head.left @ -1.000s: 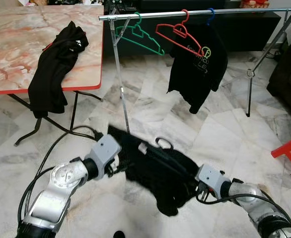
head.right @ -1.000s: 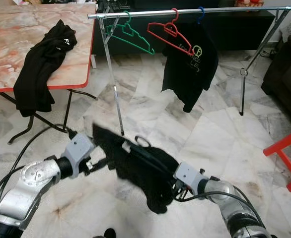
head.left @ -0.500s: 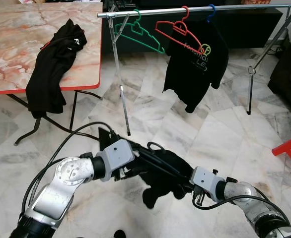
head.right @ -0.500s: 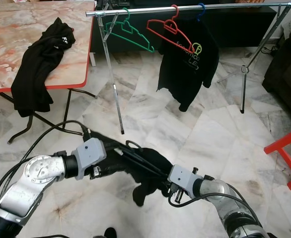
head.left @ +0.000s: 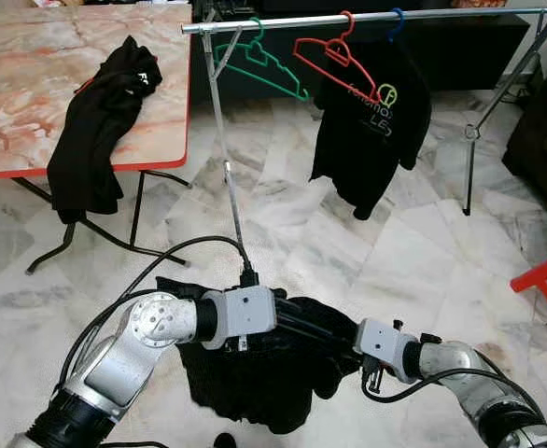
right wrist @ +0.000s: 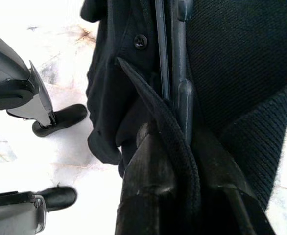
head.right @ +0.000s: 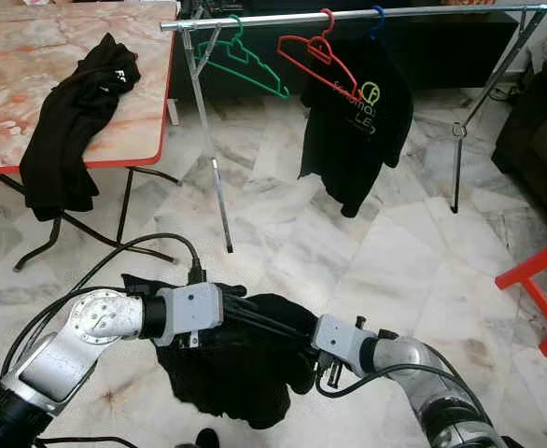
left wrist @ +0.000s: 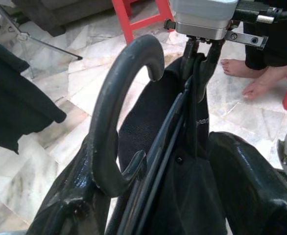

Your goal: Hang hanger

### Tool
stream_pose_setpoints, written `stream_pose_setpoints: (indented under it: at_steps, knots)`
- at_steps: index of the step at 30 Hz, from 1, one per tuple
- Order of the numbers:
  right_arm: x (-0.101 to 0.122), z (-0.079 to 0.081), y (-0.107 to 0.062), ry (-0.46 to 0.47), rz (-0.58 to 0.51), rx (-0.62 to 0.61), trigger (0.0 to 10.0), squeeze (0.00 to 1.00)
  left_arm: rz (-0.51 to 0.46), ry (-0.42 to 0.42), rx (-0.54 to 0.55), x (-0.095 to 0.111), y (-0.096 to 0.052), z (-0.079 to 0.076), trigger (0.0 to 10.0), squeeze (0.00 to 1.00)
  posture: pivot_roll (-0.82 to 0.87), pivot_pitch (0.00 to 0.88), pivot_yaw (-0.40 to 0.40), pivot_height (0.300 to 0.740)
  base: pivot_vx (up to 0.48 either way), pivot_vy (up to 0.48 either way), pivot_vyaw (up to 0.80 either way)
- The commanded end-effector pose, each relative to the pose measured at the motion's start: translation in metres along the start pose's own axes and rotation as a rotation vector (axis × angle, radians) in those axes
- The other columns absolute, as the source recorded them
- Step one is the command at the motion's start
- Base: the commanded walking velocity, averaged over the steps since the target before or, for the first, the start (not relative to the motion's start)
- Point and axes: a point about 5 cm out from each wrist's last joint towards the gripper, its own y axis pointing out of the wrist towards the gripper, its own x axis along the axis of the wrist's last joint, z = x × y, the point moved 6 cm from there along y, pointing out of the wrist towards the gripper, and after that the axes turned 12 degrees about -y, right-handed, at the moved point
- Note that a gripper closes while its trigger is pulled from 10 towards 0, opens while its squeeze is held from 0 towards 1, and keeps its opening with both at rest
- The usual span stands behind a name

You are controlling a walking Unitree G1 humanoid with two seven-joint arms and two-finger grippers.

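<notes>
On the tabletop (head.left: 31,84) at the far left, a black garment (head.left: 101,121) drapes over the red front edge near its right corner, while high over the marble floor (head.left: 367,252) the left gripper (head.left: 297,322) is open around a dark hanger (left wrist: 121,112) carrying a black shirt (head.left: 245,373). The right gripper (head.left: 348,341) is closed on one end of the hanger, shirt fabric bunched between its fingers (right wrist: 148,196). Beyond, the clothes rail (head.left: 367,19) holds a green hanger (head.left: 259,65), a red hanger (head.left: 334,58) and a hung black T-shirt (head.left: 376,131).
</notes>
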Motion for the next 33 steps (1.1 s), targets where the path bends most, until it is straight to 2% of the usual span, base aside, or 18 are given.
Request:
stream_pose_setpoints:
  at_steps: [1,3,8,10,11,16,19,24,25,26,27,28,29,31,32,33]
  knots:
    - [0.012,-0.007,0.001,-0.031,-0.05,-0.018,0.0,0.0,0.022,0.037,-0.025,-0.002,0.004,-0.003,10.0,0.0,0.08,0.209,-0.012,0.74,0.0,0.0,0.0]
    - [0.015,-0.006,0.003,-0.032,-0.059,-0.017,0.0,0.0,0.042,0.073,0.009,-0.005,0.007,0.003,10.0,0.0,0.08,0.21,-0.011,0.74,0.0,0.0,0.0]
    - [0.016,-0.004,0.003,-0.032,-0.065,-0.017,0.0,0.0,0.045,0.071,0.024,-0.004,0.009,0.006,10.0,0.0,0.08,0.212,-0.009,0.74,0.0,0.0,0.0]
    - [0.016,-0.005,0.004,-0.03,-0.065,-0.025,0.0,0.0,0.074,0.081,0.043,-0.008,0.008,0.01,10.0,0.0,0.08,0.212,-0.006,0.74,0.0,0.0,0.0]
    - [0.016,-0.004,0.004,-0.027,-0.066,-0.028,0.0,0.0,0.072,0.055,0.079,-0.01,0.006,0.018,10.0,0.0,0.08,0.213,-0.004,0.74,0.0,0.0,0.0]
    - [0.016,-0.002,0.005,-0.025,-0.071,-0.025,0.0,0.0,0.054,0.022,0.122,-0.009,0.001,0.03,10.0,0.0,0.08,0.215,-0.003,0.74,0.0,0.0,0.0]
    - [0.016,-0.001,0.005,-0.025,-0.07,-0.025,0.0,0.0,0.087,0.048,0.125,-0.016,-0.005,0.035,10.0,0.0,0.08,0.219,-0.001,0.74,0.0,0.0,0.0]
    - [0.017,-0.002,0.005,-0.025,-0.072,-0.029,0.0,0.0,0.139,0.109,0.094,-0.024,-0.007,0.032,9.9,0.0,0.08,0.219,0.002,0.74,0.0,0.0,0.0]
    - [0.017,-0.002,0.006,-0.026,-0.072,-0.03,0.0,0.0,0.152,0.125,0.087,-0.027,-0.007,0.031,7.2,0.0,0.08,0.219,0.002,0.74,0.0,0.0,0.0]
    - [0.017,-0.003,0.006,-0.026,-0.073,-0.031,0.0,0.0,0.16,0.135,0.082,-0.029,-0.007,0.03,7.2,0.0,0.08,0.219,0.002,0.74,0.0,0.0,0.0]
    - [0.018,-0.003,0.006,-0.027,-0.072,-0.032,0.0,0.0,0.166,0.141,0.078,-0.03,-0.006,0.029,4.9,0.0,0.08,0.218,0.001,0.74,0.0,0.0,0.0]
    - [0.018,-0.003,0.006,-0.027,-0.075,-0.032,0.0,0.0,0.169,0.138,0.067,-0.032,-0.005,0.026,1.9,0.0,0.08,0.219,0.0,0.74,0.0,0.0,0.0]
    - [0.019,-0.003,0.006,-0.027,-0.076,-0.031,0.0,0.0,0.156,0.121,0.064,-0.031,-0.004,0.024,1.3,0.0,0.08,0.219,0.0,0.74,0.0,0.0,0.0]
    - [0.019,-0.002,0.006,-0.028,-0.077,-0.029,0.0,0.0,0.134,0.093,0.063,-0.028,-0.002,0.021,1.1,0.0,0.08,0.219,-0.002,0.74,0.0,0.0,0.0]
    - [0.019,-0.002,0.006,-0.028,-0.077,-0.027,0.0,0.0,0.128,0.083,0.056,-0.028,-0.001,0.02,0.0,0.0,0.08,0.219,-0.003,0.74,0.0,0.0,0.0]
    - [0.019,-0.002,0.007,-0.028,-0.076,-0.026,0.0,0.0,0.126,0.08,0.05,-0.028,-0.001,0.019,0.0,0.0,0.08,0.22,-0.002,0.74,0.0,0.0,0.0]
